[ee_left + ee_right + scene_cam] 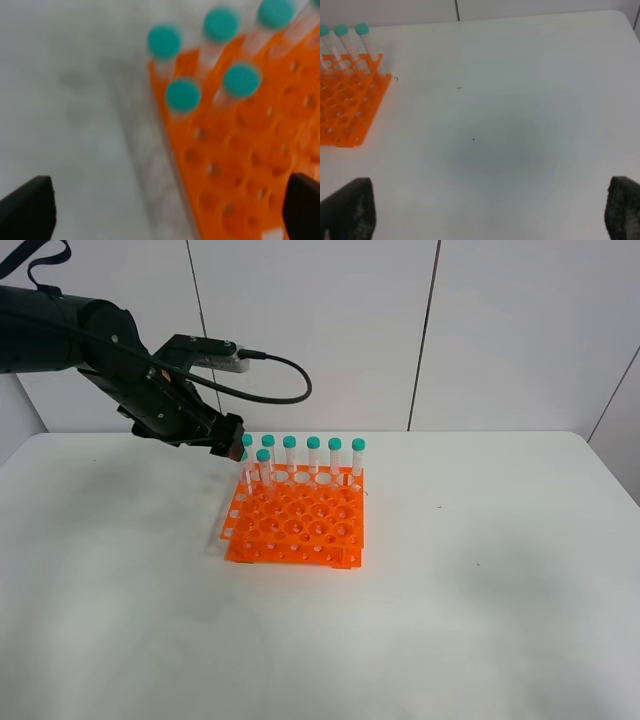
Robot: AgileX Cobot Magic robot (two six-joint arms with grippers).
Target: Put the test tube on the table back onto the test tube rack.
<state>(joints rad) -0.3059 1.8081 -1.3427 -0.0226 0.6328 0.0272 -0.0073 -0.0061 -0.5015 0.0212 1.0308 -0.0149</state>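
The orange test tube rack (297, 522) stands on the white table (480, 570). Several teal-capped test tubes stand upright in its back rows; two of them (263, 462) are in the second row at the left. No tube lies on the table in any view. My left gripper (229, 440) hovers just above the rack's back left corner. In the left wrist view it (167, 200) is wide open and empty, above the rack (240, 165) and the capped tubes (183, 95). My right gripper (485, 205) is open and empty over bare table, right of the rack (345, 110).
White wall panels stand behind the table. The left arm's black cable (285, 390) loops above the rack's back left. The right arm is out of the exterior high view.
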